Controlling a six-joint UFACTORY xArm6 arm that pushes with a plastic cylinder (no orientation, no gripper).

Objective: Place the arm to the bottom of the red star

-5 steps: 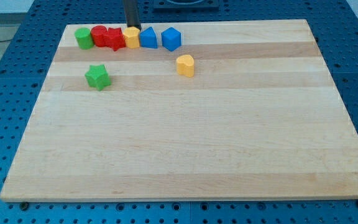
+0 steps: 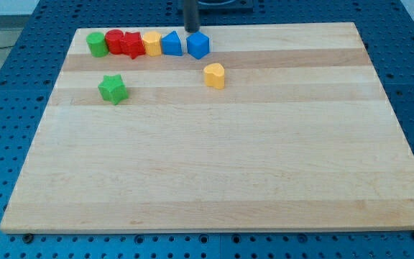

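The red star (image 2: 132, 44) lies in a row of blocks along the board's top edge, pressed against a red cylinder (image 2: 114, 40) on its left and a yellow block (image 2: 152, 43) on its right. My tip (image 2: 191, 30) is at the view's top, just above the blue cube (image 2: 198, 45), well to the right of the red star. The rod looks blurred.
A green cylinder (image 2: 96, 44) ends the row at the left; a blue block (image 2: 171, 44) sits between the yellow block and the blue cube. A yellow heart-like block (image 2: 214, 75) and a green star (image 2: 112, 88) lie lower. The wooden board (image 2: 214, 165) rests on a blue perforated table.
My tip has moved to the right along the board's top edge, from above the yellow block to above the blue cube. The blocks have not moved.
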